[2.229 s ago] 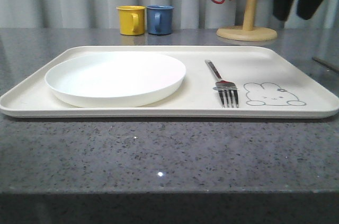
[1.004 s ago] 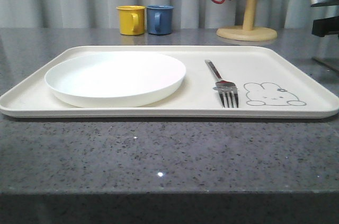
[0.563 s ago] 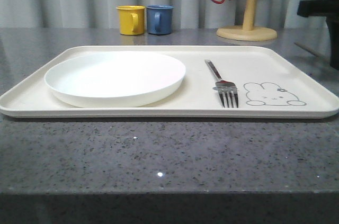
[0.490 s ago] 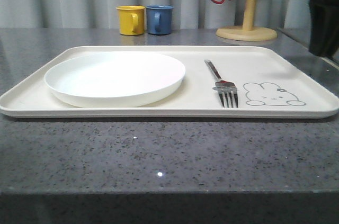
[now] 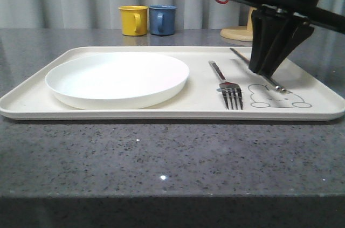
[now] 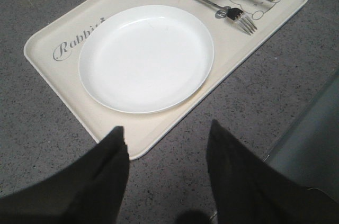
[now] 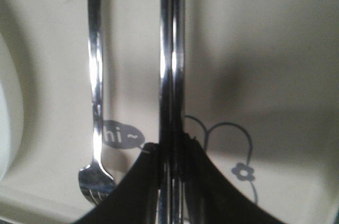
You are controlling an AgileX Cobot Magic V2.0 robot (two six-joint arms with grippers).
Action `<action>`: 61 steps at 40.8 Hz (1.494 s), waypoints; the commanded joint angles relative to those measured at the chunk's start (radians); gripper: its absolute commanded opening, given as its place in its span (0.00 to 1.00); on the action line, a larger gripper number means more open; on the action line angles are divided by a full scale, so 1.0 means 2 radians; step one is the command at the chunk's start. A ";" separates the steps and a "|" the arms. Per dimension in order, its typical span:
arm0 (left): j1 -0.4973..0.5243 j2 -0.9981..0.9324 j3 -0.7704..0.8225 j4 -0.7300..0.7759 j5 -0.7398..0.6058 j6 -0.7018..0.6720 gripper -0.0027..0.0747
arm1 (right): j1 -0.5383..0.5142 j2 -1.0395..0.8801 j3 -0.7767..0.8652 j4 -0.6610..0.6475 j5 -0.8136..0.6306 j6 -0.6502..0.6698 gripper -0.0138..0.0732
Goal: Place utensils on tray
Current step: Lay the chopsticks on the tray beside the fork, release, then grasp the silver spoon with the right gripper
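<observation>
Right hand [image 5: 264,71] has moved in over the large cream rectangular tray [image 5: 161,114] | pinching flat silver metal chopsticks [image 7: 172,65] above rabbit drawing [image 5: 280,97], beside shiny silver four-tined fork [image 5: 226,85] | left hand [image 6: 167,144] spread

White plate [image 5: 117,78], fork [image 5: 226,84], chopsticks [image 5: 257,70] on cream tray [image 5: 161,110].

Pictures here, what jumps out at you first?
The big black right gripper over the right side of the tray, pinching shiny chopsticks above the rabbit drawing. Next, the round white plate on the tray's left side, with a fork lying between them.
</observation>
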 commanded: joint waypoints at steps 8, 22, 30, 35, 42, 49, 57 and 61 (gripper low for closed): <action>-0.003 0.002 -0.014 -0.003 -0.035 -0.005 0.47 | 0.004 -0.002 -0.014 0.019 -0.005 0.015 0.39; -0.003 0.002 -0.014 -0.003 -0.035 -0.005 0.47 | 0.004 -0.065 -0.015 -0.034 -0.013 -0.038 0.47; -0.003 0.002 -0.014 -0.003 -0.035 -0.005 0.47 | -0.014 -0.126 -0.015 -0.139 0.040 -0.050 0.47; -0.003 0.002 -0.014 -0.003 -0.035 -0.005 0.47 | -0.056 -0.142 -0.015 -0.174 0.052 -0.051 0.47; -0.003 0.002 -0.014 -0.003 -0.035 -0.005 0.47 | -0.126 -0.135 -0.015 -0.176 0.053 -0.089 0.47; -0.003 0.002 -0.014 -0.003 -0.035 -0.005 0.47 | -0.175 -0.108 -0.015 -0.176 0.052 -0.104 0.47; -0.003 0.002 -0.014 -0.003 -0.035 -0.005 0.47 | -0.193 -0.076 -0.015 -0.178 0.051 -0.108 0.47; -0.003 0.002 -0.014 -0.003 -0.035 -0.005 0.47 | -0.195 -0.061 -0.015 -0.180 0.047 -0.108 0.47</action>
